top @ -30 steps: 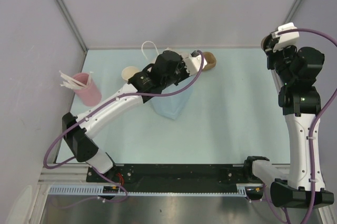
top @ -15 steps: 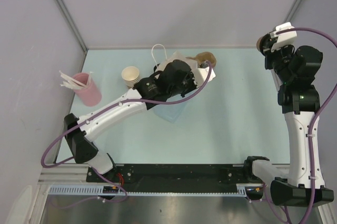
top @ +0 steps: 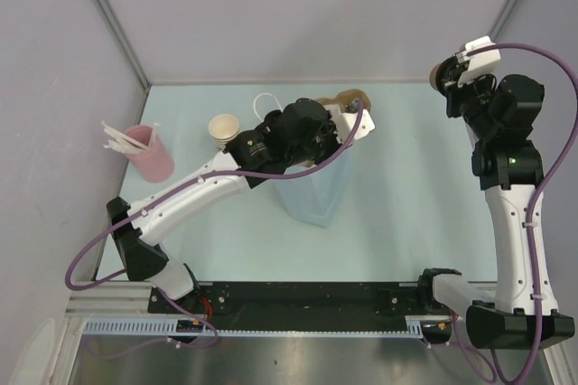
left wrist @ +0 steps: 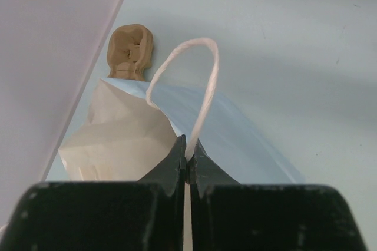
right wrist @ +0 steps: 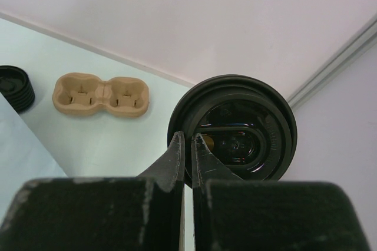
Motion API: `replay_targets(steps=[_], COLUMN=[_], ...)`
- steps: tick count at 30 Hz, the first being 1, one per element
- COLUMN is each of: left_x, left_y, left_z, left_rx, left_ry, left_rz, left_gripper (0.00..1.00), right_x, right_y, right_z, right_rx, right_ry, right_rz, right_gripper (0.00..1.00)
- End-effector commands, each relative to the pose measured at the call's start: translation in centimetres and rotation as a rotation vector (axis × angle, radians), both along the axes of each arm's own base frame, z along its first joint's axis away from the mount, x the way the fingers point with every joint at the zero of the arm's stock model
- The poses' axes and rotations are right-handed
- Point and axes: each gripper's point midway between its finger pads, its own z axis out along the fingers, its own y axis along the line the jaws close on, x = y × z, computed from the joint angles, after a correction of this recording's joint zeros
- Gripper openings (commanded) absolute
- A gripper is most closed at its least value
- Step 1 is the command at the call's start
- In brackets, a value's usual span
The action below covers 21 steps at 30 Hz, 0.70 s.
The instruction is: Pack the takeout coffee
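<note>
We see the left gripper pinching the blue bag by its white handle, the right gripper clamping the takeout coffee by its lid.

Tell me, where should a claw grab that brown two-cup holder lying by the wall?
Probably at the pinched-in waist of the pulp cup carrier, between its two wells, coming straight down from above. It lies flat on the table close to the back wall, so a sideways reach looks cramped. The waist is its narrowest part, so it should be the easiest to span.
</note>
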Motion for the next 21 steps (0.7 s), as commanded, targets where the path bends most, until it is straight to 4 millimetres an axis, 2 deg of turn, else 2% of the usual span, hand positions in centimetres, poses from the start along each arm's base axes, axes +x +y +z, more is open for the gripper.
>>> replay_targets(steps=[1,2,6,7,8,10,11,12,13,14,15,17,19,21], left_x=[-1.4,-1.7,-2.5,-2.6,-2.6,-3.0,-3.1,-3.2,-3.3,-3.2,-2.9,-2.8,-1.9,-0.8], left_y=[-0.8,-1.1,-1.7,-1.8,-1.8,-2.0,-1.9,-1.9,-1.7,-1.5,-1.1,-0.3,0.7,2.7], left_z=[1.8,1.5,1.8,1.9,2.8,3.9,5.1,5.7,7.2,7.8,8.5,10.4,11.4,12.9], left_rx=[-0.059,-0.057,-0.067,-0.068,-0.081,-0.104,-0.119,-0.128,-0.150,-0.153,-0.159,-0.189,-0.211,-0.241], left_ry=[0.015,0.025,0.036,0.041,0.030,0.025,0.009,-0.001,-0.024,-0.039,-0.054,-0.087,-0.102,-0.128], left_rz=[-0.038,-0.052,-0.094,-0.100,-0.105,-0.132,-0.138,-0.144,-0.147,-0.145,-0.133,-0.119,-0.091,-0.042], left_gripper=[0.02,0.10,0.17,0.20,0.30,0.45,0.61,0.69,0.75,0.86,0.91,1.00,1.00,1.00], right_x=[0.6,0.6,0.8,0.7,0.8,0.6,0.8,0.7,0.5,0.3,0.5,0.2,-0.3,-1.1], right_y=[0.9,1.8,3.8,4.1,4.4,5.4,5.8,6.1,6.7,7.0,7.5,8.8,9.5,10.7], right_z=[1.8,1.6,1.0,1.4,1.5,1.8,2.5,2.6,2.9,4.2,3.6,4.1,5.0,6.0], right_rx=[0.026,0.024,-0.003,0.002,0.007,0.029,0.041,0.048,0.062,0.067,0.065,0.056,0.051,0.050], right_ry=[-0.042,-0.034,-0.011,-0.016,-0.012,0.005,0.003,0.020,0.027,0.010,0.042,0.049,0.042,0.033], right_rz=[0.025,0.047,0.082,0.089,0.099,0.133,0.148,0.162,0.190,0.200,0.211,0.248,0.267,0.309], right_gripper=[0.00,0.00,0.00,0.00,0.00,0.00,0.00,0.00,0.00,0.00,0.00,0.00,0.00,0.00])
